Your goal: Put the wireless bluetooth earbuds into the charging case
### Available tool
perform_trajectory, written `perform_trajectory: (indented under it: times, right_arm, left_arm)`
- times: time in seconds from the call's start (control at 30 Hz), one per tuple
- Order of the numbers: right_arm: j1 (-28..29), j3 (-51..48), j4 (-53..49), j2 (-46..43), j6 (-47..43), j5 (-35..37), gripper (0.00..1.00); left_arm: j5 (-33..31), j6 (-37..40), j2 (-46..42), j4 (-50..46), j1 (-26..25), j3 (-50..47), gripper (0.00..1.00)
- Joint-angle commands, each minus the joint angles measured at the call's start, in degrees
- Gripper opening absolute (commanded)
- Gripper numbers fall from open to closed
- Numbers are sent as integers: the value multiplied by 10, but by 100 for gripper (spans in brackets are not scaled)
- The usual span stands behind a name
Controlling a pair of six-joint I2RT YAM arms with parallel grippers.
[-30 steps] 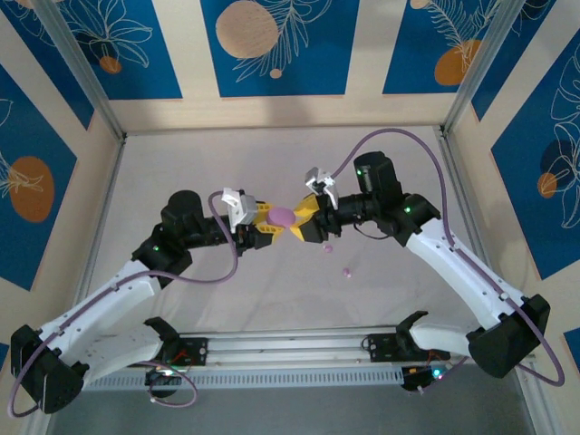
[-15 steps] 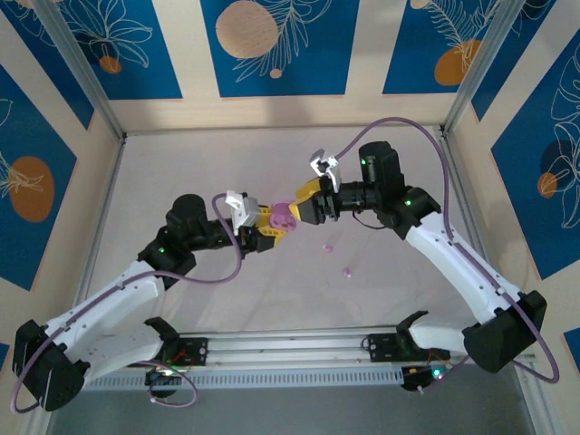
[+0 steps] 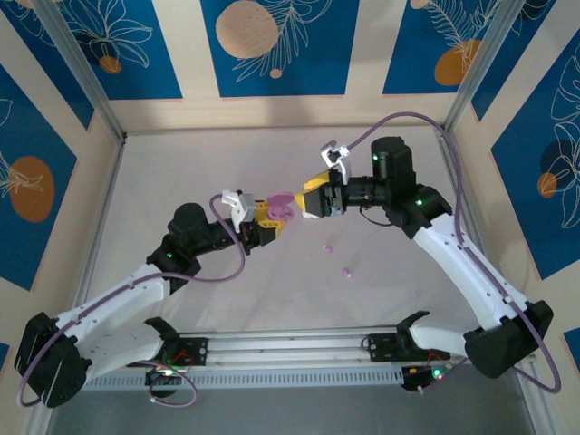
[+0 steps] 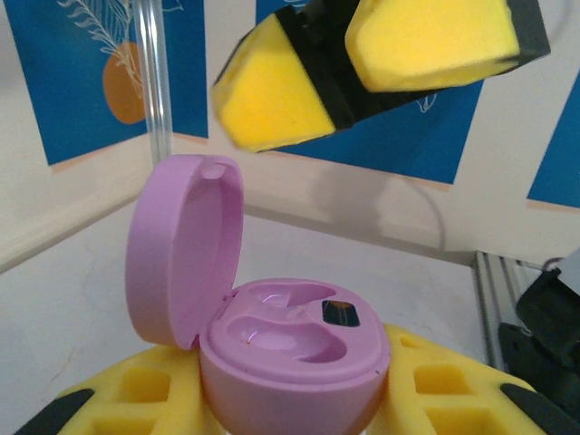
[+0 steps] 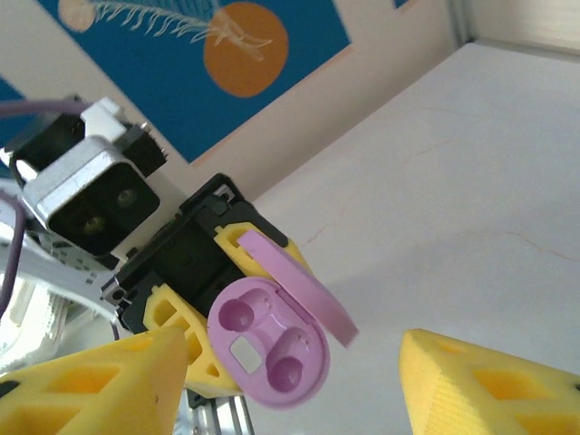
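Your two pink earbuds (image 3: 328,246) lie loose on the table (image 3: 181,163), between four and five o'clock from the open pink case (image 3: 282,206). The left gripper (image 3: 274,218) clamps that case, and the right gripper (image 3: 308,200) hangs just beside it at three o'clock, fingers spread apart.

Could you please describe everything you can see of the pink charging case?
The round, glossy pink plastic charging case is held aloft, clamped at its base between the left gripper's yellow fingers. Its hinged lid stands open, nearly upright. Two moulded earbud wells are empty, with a small dark rectangular window beside them.
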Motion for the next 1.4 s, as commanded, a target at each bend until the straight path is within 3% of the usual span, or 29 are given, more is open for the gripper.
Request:
perform_trajectory:
  times: [0.0,0.17,0.3,0.6,0.83,1.37]
  right_arm:
    - [-46,18,-61,-21,90,59,62]
    - [-153,-36,-181,-18,191,113,39]
    - [-185,-119,-213,-22,199,106,37]
    - [-108,-216,-249,10,215,224,36]
    - [-46,-232,-259,79,227,291,35]
    - [-26,-215,-239,179,197,321,34]
  left_arm:
    - [-20,-28,4,92,-2,-17,29]
    - [-33,-29,-3,109,-2,-29,29]
    - [-32,-24,-9,97,-3,-28,29]
    - [-39,-10,-34,57,-3,-21,29]
    - [-41,-5,-50,38,-3,-19,29]
    - [-43,4,-61,19,-3,-16,29]
